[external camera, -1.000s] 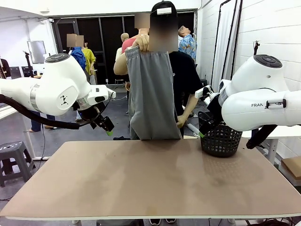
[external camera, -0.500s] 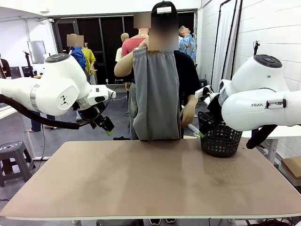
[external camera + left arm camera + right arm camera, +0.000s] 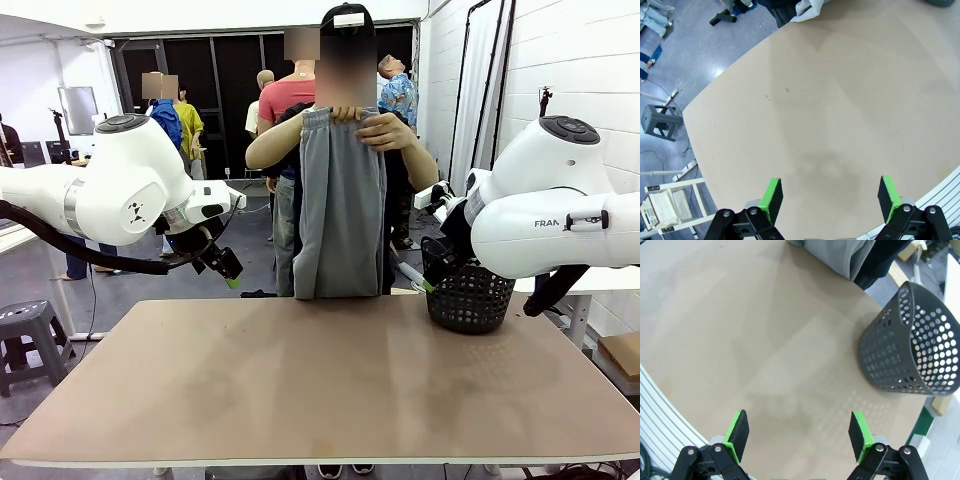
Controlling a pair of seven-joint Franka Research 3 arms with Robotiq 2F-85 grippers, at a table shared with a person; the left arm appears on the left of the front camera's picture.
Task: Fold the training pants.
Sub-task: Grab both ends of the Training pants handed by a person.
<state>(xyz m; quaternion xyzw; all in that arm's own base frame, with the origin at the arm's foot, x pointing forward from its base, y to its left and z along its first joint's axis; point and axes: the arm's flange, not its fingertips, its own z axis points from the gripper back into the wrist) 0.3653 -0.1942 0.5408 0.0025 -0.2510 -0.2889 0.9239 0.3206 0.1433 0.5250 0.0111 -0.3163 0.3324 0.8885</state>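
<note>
nearest, the left gripper (image 3: 830,197) hung over the bare table (image 3: 840,100), pads spread wide with nothing between them. the right gripper (image 3: 799,434) was likewise wide apart and empty, above the table's right end near the black basket (image 3: 910,340). at the far edge the person held the pants (image 3: 340,210) up by the waistband, both hands (image 3: 333,113) clenched on it at chest height. the legs hung straight, hems about level with the table edge. the pants weren't on the table yet, so the step looked like a lay-down or hand-over. best to wait until the cloth lay flat, then pinch both corners of one end together, keeping the right arm clear of the basket.
</note>
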